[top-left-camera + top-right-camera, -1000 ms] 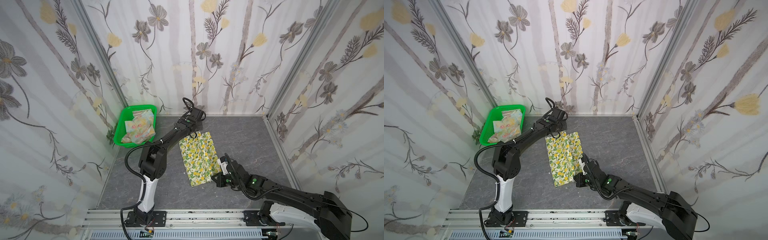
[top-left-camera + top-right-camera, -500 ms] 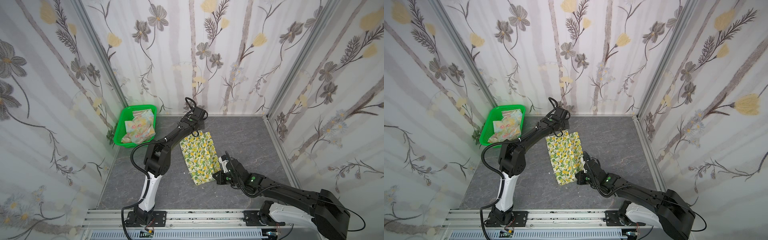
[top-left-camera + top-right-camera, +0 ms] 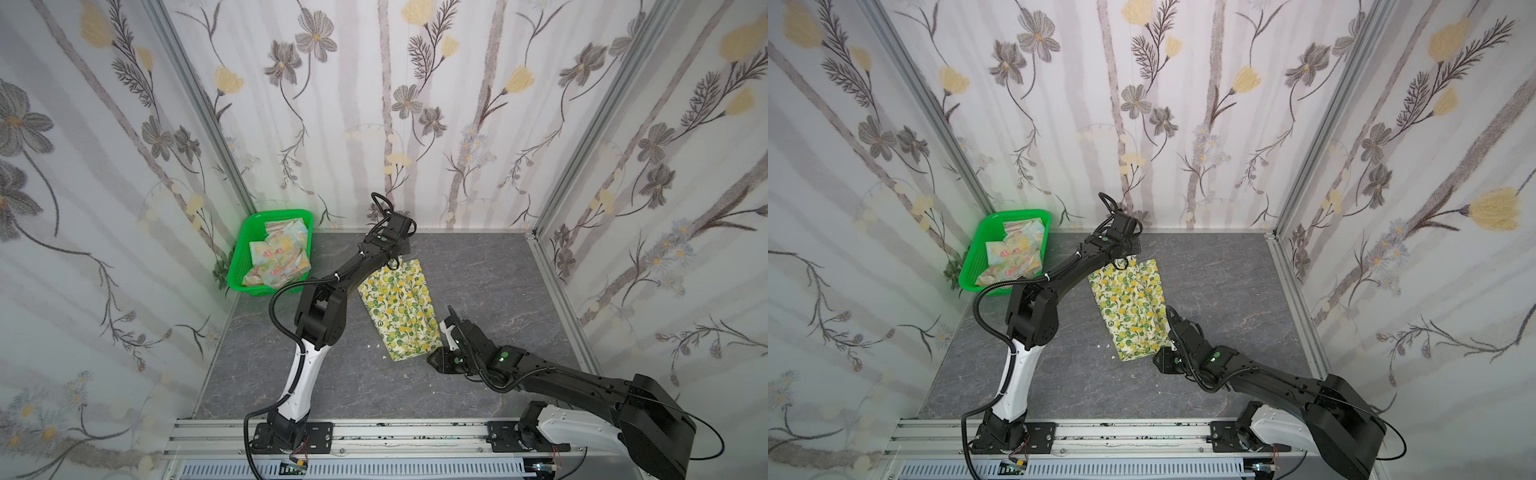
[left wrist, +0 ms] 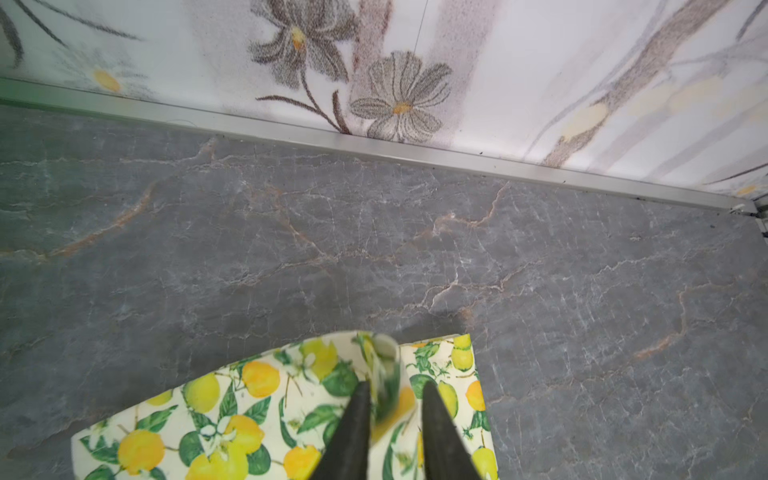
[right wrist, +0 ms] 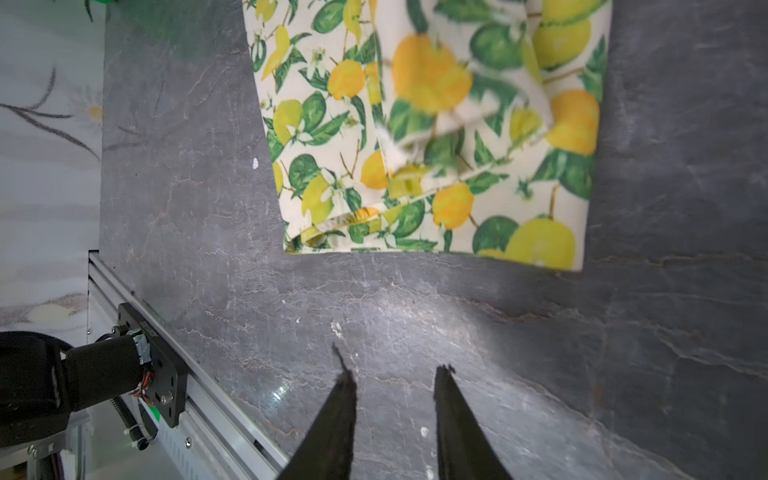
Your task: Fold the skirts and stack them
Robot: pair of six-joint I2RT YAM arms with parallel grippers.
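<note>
Altogether: one table, two skirts, one basket, two grippers.
Table [image 3: 490, 274]: one, grey stone-look top.
Lemon skirt [image 3: 399, 305]: one, lying mid-table as a long folded strip that runs from far to near.
Basket [image 3: 249, 289]: one, green, in the far left corner.
Flowered skirt [image 3: 278, 257]: one, crumpled inside the basket.
Left gripper [image 4: 392, 384]: at the lemon skirt's far edge, fingers spread, a raised fold of cloth standing between them.
Right gripper [image 5: 390, 368]: fingers spread around nothing, over bare table just off the lemon skirt's near edge.
</note>
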